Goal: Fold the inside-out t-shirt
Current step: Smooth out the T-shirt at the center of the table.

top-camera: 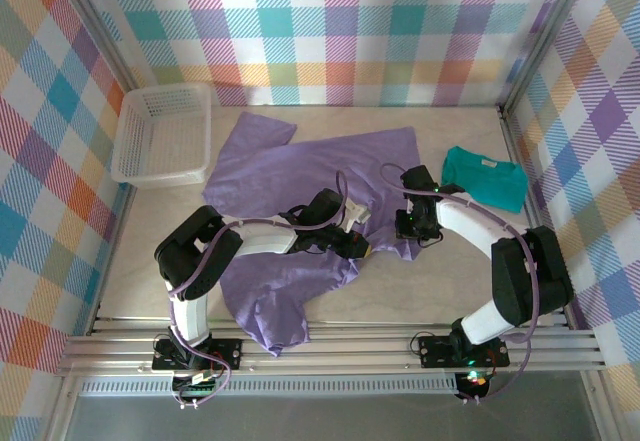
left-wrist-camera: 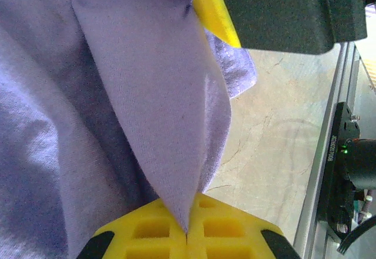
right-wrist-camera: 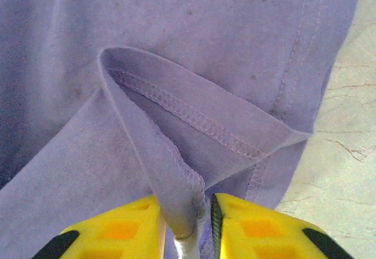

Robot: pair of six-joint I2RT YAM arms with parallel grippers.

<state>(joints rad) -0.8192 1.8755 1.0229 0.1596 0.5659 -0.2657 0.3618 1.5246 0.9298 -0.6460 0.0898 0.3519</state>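
the inside-out t-shirt lies rumpled across the table, from a flap at the near edge, left of centre, up toward the far edge. near the table's middle, the left gripper is pressed together on a thin fold of it, and the cloth rises in a taut tent from the fingertips. just to its right, the right gripper has its jaws narrowly apart around a stitched hem fold; you can't tell whether they bite yet. expect light, limp cotton: it will likely sag, drag and slip out of a shallow pinch, so take the doubled hem or a seam, and take it deep. the stitching is exposed and no tag can be read. the print on a black part by the near rail is too small to read. farther off, a teal t-shirt sits by the right edge and a white basket in the far left corner.
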